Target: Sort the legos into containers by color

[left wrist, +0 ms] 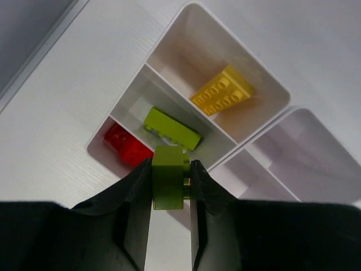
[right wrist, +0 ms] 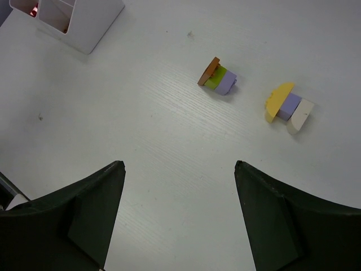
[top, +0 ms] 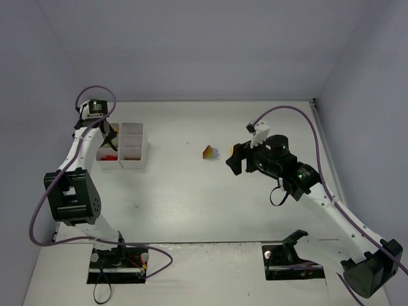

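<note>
My left gripper is shut on a lime green lego and holds it above the white tray. One row of the tray holds a yellow lego, a lime green lego and a red lego, one per compartment. In the top view the left gripper hangs over the tray. My right gripper is open and empty above the table. Beyond it lie a brown, green and lilac stack and a yellow, lilac and white stack. One cluster shows in the top view, left of the right gripper.
The tray's corner shows at the far left of the right wrist view. Walls close the table at the back and both sides. The arm bases stand at the near edge.
</note>
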### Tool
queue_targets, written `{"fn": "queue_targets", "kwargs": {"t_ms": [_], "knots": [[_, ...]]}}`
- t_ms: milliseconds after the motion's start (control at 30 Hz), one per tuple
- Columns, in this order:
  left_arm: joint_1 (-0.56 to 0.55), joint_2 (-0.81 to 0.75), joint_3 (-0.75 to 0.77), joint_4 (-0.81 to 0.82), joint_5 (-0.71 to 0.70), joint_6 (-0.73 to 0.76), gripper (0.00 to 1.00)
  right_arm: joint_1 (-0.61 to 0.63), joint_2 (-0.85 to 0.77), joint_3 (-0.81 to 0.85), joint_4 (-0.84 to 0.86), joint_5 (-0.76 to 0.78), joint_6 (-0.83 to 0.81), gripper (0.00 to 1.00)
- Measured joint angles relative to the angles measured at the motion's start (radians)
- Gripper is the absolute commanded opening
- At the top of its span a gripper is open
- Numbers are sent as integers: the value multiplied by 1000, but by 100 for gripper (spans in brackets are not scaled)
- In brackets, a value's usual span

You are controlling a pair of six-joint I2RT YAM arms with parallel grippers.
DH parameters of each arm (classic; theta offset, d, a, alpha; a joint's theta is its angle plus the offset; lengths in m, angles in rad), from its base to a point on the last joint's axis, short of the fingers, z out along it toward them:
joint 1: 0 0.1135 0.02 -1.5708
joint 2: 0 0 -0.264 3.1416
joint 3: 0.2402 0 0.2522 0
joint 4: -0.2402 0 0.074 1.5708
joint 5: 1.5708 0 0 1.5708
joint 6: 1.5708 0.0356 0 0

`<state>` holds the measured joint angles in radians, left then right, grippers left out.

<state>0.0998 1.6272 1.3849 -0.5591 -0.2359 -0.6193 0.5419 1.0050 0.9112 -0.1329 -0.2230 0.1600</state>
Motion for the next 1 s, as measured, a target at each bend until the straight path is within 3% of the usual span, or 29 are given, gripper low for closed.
{"fn": "queue_targets", "kwargs": {"t_ms": [200,400,600,1000], "knots": [[0,81,15,37,-3,-18,5,0,0,0,0,1,-8,75],[0,126,59,33,-12,-49,29,-2,0,0,0,8,-11,75],[0,125,69,20,-24,-72,40,-6,0,0,0,22,-11,75],[-9,65,50,-14,57,-65,41,-6,59,0,1,79,27,70]]}}
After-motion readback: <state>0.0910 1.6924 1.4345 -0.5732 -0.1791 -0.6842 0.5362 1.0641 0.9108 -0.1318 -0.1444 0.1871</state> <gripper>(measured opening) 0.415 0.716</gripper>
